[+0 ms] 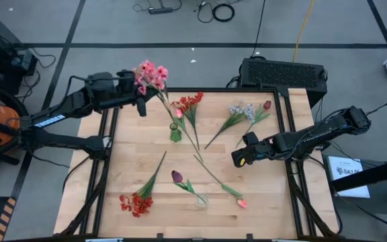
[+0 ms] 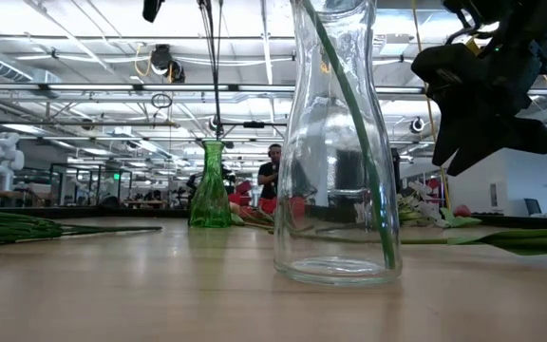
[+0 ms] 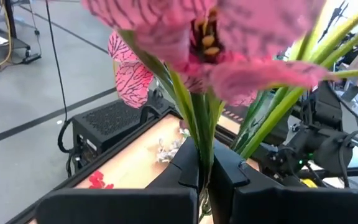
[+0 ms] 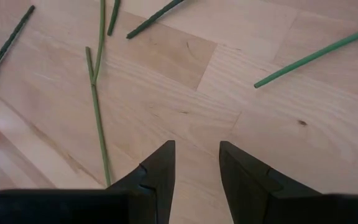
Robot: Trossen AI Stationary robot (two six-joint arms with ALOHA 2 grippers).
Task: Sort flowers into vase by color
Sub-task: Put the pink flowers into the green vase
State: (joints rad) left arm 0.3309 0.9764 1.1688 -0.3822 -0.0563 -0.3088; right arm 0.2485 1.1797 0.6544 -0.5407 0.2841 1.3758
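The flowers are lying scattered over the pale wooden bench (image 1: 133, 144), except for the pink blossoms (image 1: 150, 74), which the left end effector (image 1: 140, 102) is pinching by their green stems near the bench's 11 o'clock corner, the petals hanging out past the far edge. In the left wrist view the broad, dark-veined pink petals (image 3: 229, 43) are rising straight out of the closed fingers (image 3: 188, 163).

The right end effector (image 1: 238, 158) is hovering over bare wood at about 3 o'clock, its jaws standing partly apart and gripping nothing; thin green stems (image 4: 98, 118) are lying just beyond its fingers (image 4: 160, 168).

A red cluster (image 1: 189, 103) is resting at 12 o'clock beside a small green glass vase (image 1: 175, 133). The pale lavender sprig (image 1: 241, 109) and a dark maroon tulip (image 1: 267, 105) are sitting at 1 o'clock. A second red cluster (image 1: 136, 202) is lying near the 7 o'clock edge. Another maroon tulip (image 1: 177, 177) is standing in a clear, smooth, narrow-necked glass vase (image 2: 336, 152) at 6 o'clock, and a pink bud (image 1: 242, 202) is lying just beside it at 5 o'clock.

Open wood is showing along the 9 o'clock side and in the 4 o'clock corner. A dark metal frame is edging the bench.
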